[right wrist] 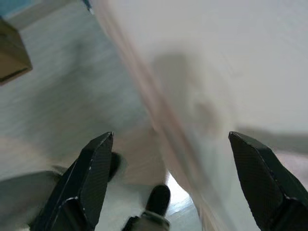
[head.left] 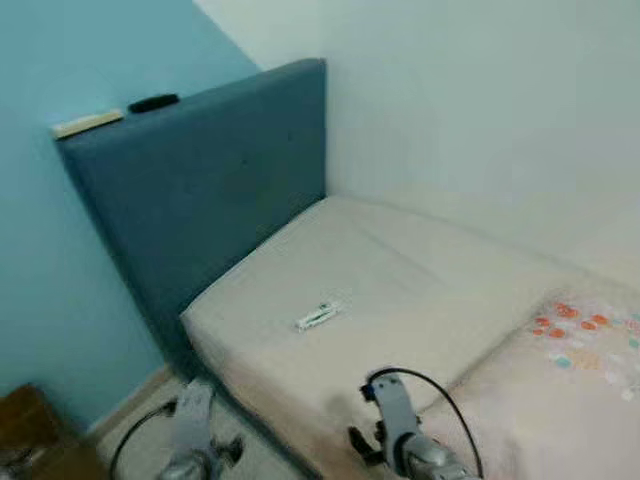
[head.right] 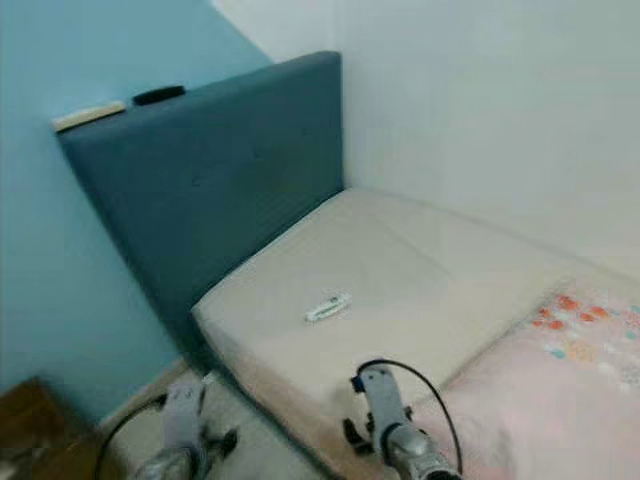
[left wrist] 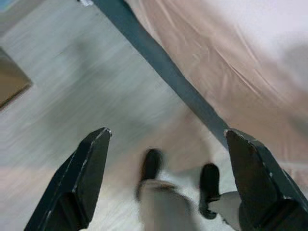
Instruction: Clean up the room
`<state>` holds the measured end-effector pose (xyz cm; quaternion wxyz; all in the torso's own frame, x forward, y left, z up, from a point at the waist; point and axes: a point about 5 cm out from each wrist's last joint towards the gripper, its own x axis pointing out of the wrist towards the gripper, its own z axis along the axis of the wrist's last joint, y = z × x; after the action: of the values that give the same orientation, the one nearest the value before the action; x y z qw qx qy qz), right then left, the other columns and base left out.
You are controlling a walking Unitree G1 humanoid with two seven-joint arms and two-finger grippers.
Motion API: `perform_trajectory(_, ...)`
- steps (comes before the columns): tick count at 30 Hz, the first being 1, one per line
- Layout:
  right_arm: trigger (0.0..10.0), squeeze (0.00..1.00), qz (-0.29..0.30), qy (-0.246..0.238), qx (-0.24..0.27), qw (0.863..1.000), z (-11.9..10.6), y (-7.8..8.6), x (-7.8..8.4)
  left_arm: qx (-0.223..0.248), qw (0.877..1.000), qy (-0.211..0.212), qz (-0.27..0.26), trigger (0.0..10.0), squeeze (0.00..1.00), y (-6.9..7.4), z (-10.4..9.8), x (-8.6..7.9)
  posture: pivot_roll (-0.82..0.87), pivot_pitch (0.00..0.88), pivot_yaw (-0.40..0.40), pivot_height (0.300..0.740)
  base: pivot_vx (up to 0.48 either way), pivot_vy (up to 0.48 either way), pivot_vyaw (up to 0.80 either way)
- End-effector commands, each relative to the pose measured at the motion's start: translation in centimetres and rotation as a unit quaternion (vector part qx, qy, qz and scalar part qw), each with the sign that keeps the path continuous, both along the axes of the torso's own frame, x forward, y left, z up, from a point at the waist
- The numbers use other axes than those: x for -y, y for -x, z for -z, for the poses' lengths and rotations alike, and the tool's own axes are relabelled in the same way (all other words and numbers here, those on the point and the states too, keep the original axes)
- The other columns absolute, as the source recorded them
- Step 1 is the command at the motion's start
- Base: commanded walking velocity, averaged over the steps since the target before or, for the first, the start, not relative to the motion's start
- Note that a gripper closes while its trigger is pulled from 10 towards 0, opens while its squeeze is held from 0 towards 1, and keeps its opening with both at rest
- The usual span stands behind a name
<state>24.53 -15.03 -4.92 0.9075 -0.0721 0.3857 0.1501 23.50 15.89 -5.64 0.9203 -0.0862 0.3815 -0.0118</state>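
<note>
Left to right across the head views. A brown box (head.left: 25, 425) sits on the floor (left wrist: 72, 82) in the corner by the blue wall. The left end effector (left wrist: 166, 180) hangs over the floor just off the bed's edge, fingers (left wrist: 84, 178) spread wide, holding nothing. On top of the blue headboard (head.left: 210, 190) lie a pale flat item (head.left: 88, 123) and a dark item (head.left: 153, 102) (neither identifiable). A small white object (head.left: 319, 316) lies on the bare mattress (head.left: 400, 280), well in from its front edge, ahead of both arms and well apart from either end effector. The right end effector (right wrist: 171, 183) hangs over the mattress edge, fingers likewise spread, empty. A patterned cover (head.left: 590, 340) lies farthest right.
</note>
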Motion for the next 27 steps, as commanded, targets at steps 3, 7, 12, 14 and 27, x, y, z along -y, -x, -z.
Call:
perform_trajectory(3,10.0,0.00,0.000,-0.003,0.006,1.000,-0.2,-0.2,-0.3,0.003,1.000,-0.005,-0.011,10.0,0.00,-0.1,-0.1,-0.4,0.01,0.000,-0.010,0.740,0.000,0.000,0.76)
perform_trajectory(7,10.0,0.00,0.000,-0.003,0.006,1.000,-0.2,-0.2,-0.3,0.007,1.000,-0.007,-0.013,10.0,0.00,-0.3,-0.2,-0.4,0.01,0.000,-0.009,0.740,0.000,0.000,0.76)
perform_trajectory(12,10.0,0.00,0.002,-0.001,0.008,1.000,-0.2,-0.3,-0.2,0.009,1.000,-0.004,-0.018,10.0,0.00,-0.4,-0.3,-0.4,0.01,0.000,-0.010,0.740,0.000,0.000,0.76)
perform_trajectory(14,10.0,0.00,0.004,0.000,0.008,1.000,-0.2,-0.3,-0.1,0.010,1.000,0.001,-0.018,10.0,0.00,-0.4,-0.3,-0.3,0.01,0.000,-0.011,0.740,0.000,0.000,0.76)
perform_trajectory(27,10.0,0.00,0.088,0.011,0.038,0.995,-1.5,-1.9,2.4,0.014,0.999,0.022,0.020,10.0,0.00,-0.4,-0.3,0.9,-0.02,0.000,-0.011,0.740,0.042,0.000,0.29)
